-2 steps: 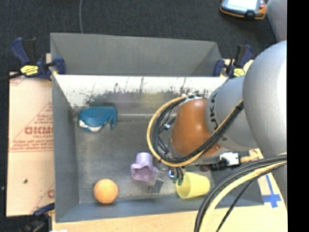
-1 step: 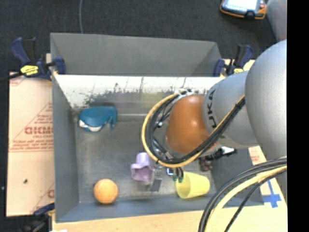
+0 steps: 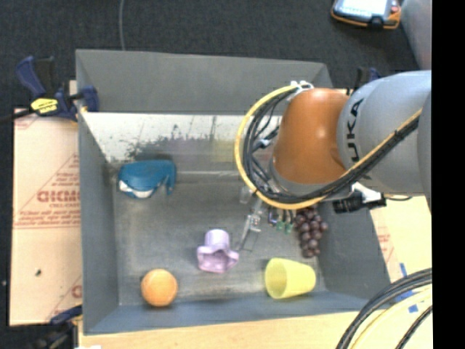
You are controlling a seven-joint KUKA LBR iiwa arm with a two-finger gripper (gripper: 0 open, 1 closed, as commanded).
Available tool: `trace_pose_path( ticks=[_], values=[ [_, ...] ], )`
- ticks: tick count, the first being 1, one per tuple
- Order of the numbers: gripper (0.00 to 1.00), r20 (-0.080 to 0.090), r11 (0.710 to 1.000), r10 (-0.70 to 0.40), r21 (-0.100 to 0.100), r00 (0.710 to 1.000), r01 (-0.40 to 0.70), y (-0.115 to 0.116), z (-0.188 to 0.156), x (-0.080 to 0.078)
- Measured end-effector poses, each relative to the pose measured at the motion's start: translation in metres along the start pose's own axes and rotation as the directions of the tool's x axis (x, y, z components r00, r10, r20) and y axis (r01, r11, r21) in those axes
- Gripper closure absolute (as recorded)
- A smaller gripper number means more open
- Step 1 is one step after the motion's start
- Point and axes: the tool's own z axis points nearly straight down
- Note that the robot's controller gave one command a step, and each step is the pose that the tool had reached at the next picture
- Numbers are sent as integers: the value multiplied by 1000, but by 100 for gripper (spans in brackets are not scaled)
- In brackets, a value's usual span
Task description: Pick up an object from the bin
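Camera view: grey bin [image 3: 203, 86] on dark floor [image 3: 182, 13].

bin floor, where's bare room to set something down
Largest bare patch of the grey metal bin: left-centre floor, bordered by the blue whale-shaped toy, the orange ball and the lilac plastic piece. Crowded at near right: gripper, dark purple grape bunch, yellow plastic cup on its side.

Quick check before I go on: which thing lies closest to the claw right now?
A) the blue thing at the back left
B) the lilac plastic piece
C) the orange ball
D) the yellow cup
B: the claw hangs just right of the lilac plastic piece mid-bin; the yellow cup, orange ball and blue thing lie farther off.
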Motion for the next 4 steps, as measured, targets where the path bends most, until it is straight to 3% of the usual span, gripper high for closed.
trace_pose_path(
  ticks=[1, 2, 3, 4],
  values=[
    [0, 3, 994, -110, -3, 994, 110, 13, 56, 25],
    [0, -11, 991, -137, 1, 991, 137, 19, 81, 21],
    [100, 8, 922, -387, -3, 922, 387, 7, 102, 62],
    [0, 10, 922, -386, -3, 922, 386, 8, 103, 62]
  ],
)
